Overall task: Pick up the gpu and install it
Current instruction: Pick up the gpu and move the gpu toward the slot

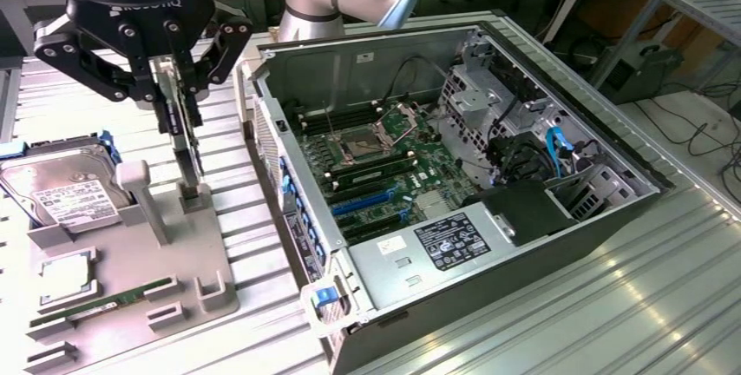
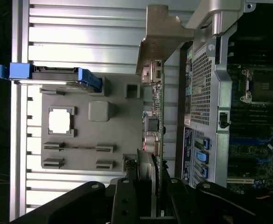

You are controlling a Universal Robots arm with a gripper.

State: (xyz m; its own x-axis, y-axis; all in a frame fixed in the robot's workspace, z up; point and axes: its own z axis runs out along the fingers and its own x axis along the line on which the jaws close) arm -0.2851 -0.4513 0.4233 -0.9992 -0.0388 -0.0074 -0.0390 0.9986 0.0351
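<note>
The gpu (image 1: 186,145) stands on edge, a thin dark card hanging straight down over the grey holder tray (image 1: 173,279) at the exterior view's left. My gripper (image 1: 173,88) is shut on its upper edge. The card's lower end reaches a small grey slot post (image 1: 193,203); I cannot tell whether it still sits in it. In the wrist view the gpu (image 2: 156,121) runs edge-on away from my gripper (image 2: 150,189), with its silver bracket (image 2: 160,37) at the far end. The open computer case (image 1: 463,175) lies beside the tray, its motherboard (image 1: 383,175) and blue slots (image 1: 361,206) exposed.
On the tray sit a silver hard drive (image 1: 64,193) with blue rails, a square chip (image 1: 64,273) and a green memory stick (image 1: 110,299). The case's side wall (image 1: 272,132) rises close to the card. The ribbed metal table (image 1: 648,305) extends to the exterior view's right.
</note>
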